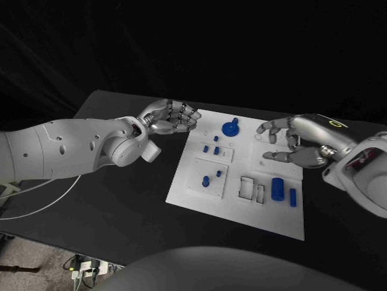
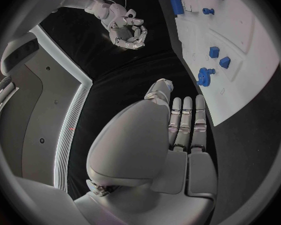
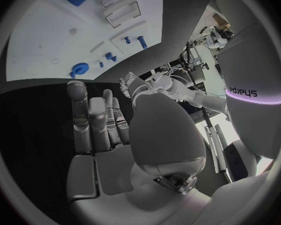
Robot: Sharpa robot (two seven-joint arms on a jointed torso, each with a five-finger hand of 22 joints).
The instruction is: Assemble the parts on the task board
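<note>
Right hand (image 1: 292, 140) (arm marked "sharpa") and left hand (image 1: 169, 117): fingers apart, holding nothing.

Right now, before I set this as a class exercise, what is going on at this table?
A two-armed robot is set up to assemble small blue parts on a white task board lying on a black table. Neither hand holds anything. The left hand hovers at the board's far left corner, fingers loosely curled. The right hand hangs over the board's far right side, fingers spread. A blue gear sits near the far edge, and the other blue parts lie or stand on the board, untouched.
</note>
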